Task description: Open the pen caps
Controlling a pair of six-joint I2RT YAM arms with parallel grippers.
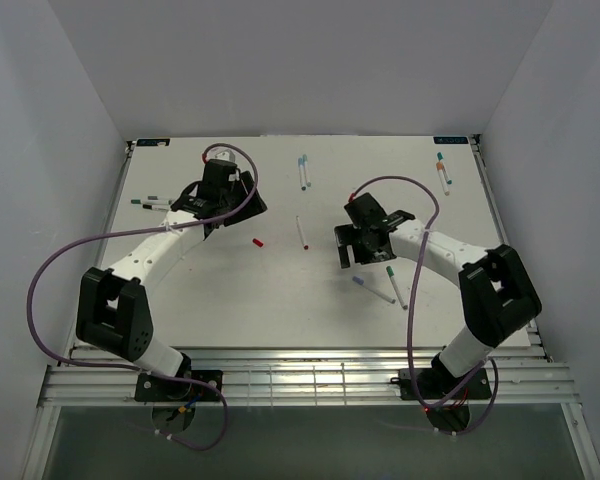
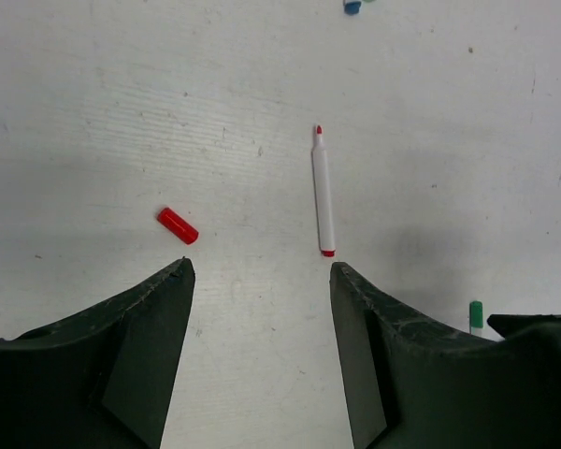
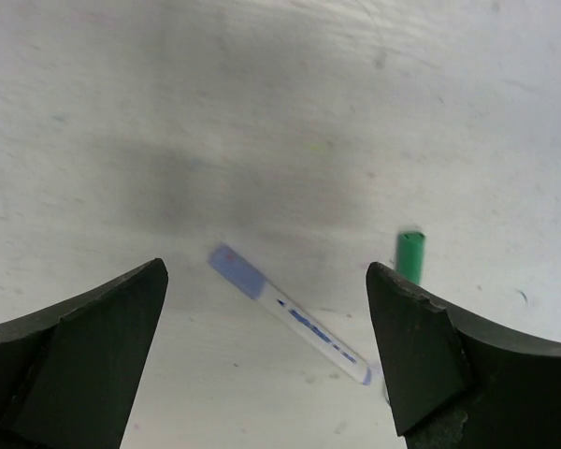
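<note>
The white table (image 1: pixel 230 310) carries everything, and both arms reach in from its near edge. The left arm (image 1: pixel 150 255) stretches toward the far left part. The right arm (image 1: pixel 450 262) folds in from the near right corner toward the middle. The left gripper (image 2: pixel 262 269) hangs over the table with its fingers apart and nothing between them. The right gripper (image 3: pixel 266 273) hovers the same way, fingers spread wide and empty.

Near the table's middle lies a red pen (image 2: pixel 323 192) with its tip bare. Its red cap (image 2: pixel 178 225) lies off to the side, apart from it, so that one looks done. More pens sit by the far edge (image 1: pixel 303 172), the far right corner (image 1: pixel 445 180) and the left edge (image 1: pixel 152 202). They are too small for me to say much about their caps.

The next move seems to turn on the purple pen (image 3: pixel 304 327), which lies just beyond the right gripper's fingers, toward the near right. From that wrist, its long axis runs slantwise across the gap, with the purple cap (image 3: pixel 236 271) at the farther end and the barrel coming in toward one finger. A green cap (image 3: pixel 410 254) shows just beside that same finger, on the green pen (image 1: pixel 395 287). The right arm is much the nearer, since the left gripper sits well apart across the middle. I'd guess the right wrist must turn so its fingers close across the barrel, not along it.
</note>
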